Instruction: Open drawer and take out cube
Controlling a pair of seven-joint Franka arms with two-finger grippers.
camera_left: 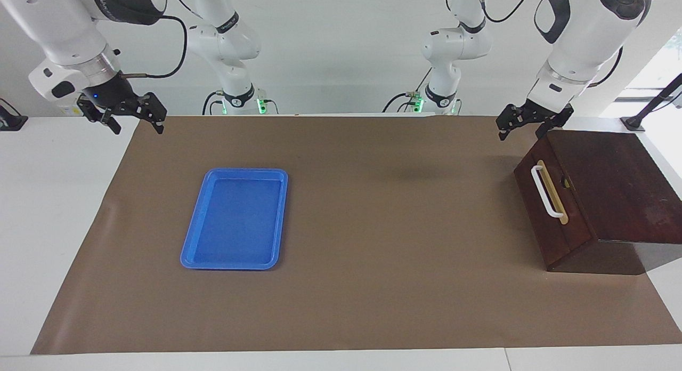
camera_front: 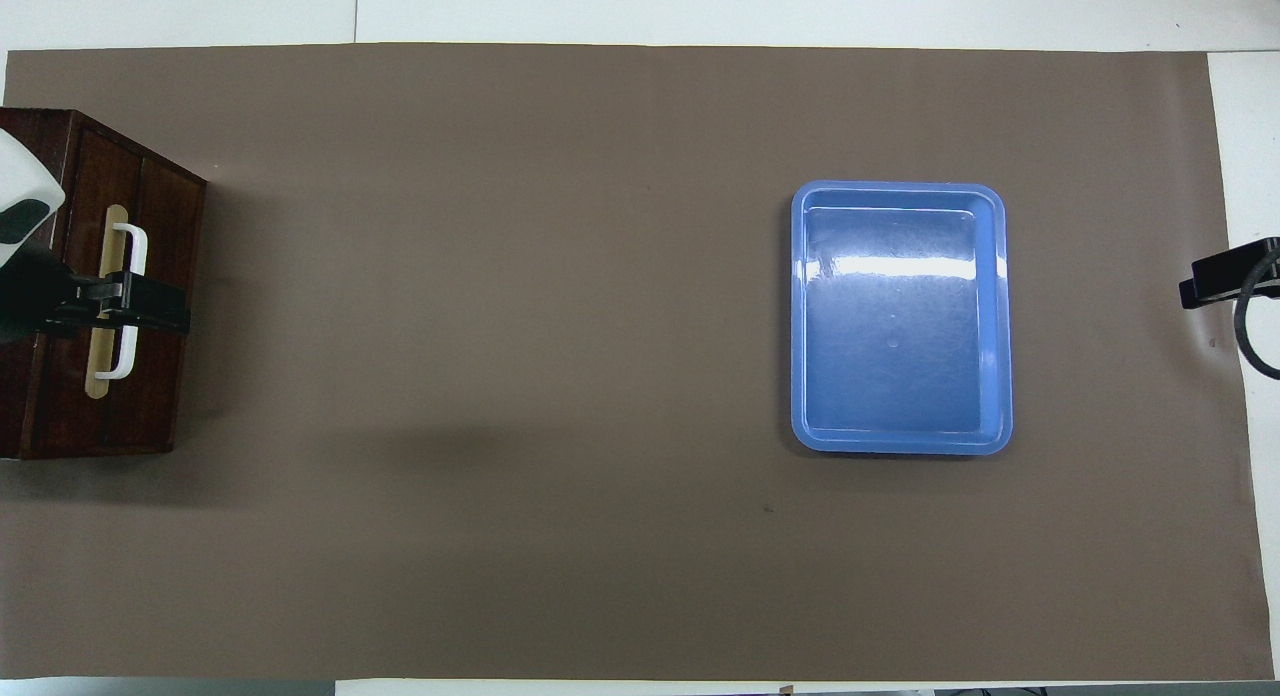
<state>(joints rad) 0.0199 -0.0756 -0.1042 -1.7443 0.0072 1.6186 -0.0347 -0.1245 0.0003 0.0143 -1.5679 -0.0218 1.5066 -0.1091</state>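
Observation:
The drawer is the front of a dark wooden box at the left arm's end of the table, and it is shut. Its white bar handle sits on a tan strip. The drawer also shows in the overhead view, with its handle. The cube is hidden. My left gripper is open and empty, up in the air over the middle of the box's front. In the overhead view it covers the handle. My right gripper is open and empty, raised over the table edge at the right arm's end; it also shows in the overhead view.
An empty blue plastic tray lies on the brown mat toward the right arm's end; it also shows in the overhead view. White table surface borders the mat.

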